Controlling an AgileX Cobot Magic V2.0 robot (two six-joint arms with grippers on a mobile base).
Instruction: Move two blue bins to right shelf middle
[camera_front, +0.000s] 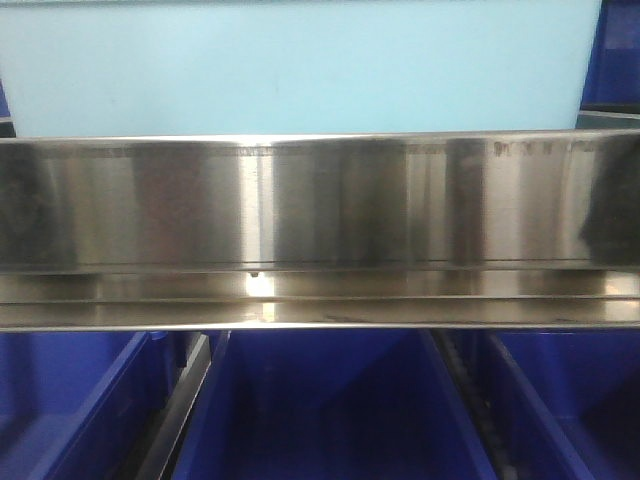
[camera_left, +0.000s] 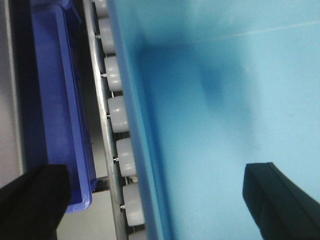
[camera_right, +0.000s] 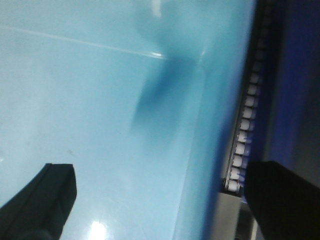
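The pale bin (camera_front: 300, 65), of smooth plastic, sits on the upper shelf behind a shiny steel rail (camera_front: 320, 200). Dark bins (camera_front: 330, 410) stand below. Only the wrist views show the white rollers (camera_left: 117, 110) beside its walls. The left tool (camera_left: 155, 187) and right tool (camera_right: 160, 180) are each spread wide across a wall.

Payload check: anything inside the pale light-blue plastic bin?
Nothing seen. Both wrist views show bare surfaces, shadows only, inside the pale light-blue plastic bin. Front view gives only its outer wall above the stainless steel shelf lip; interior hidden there.
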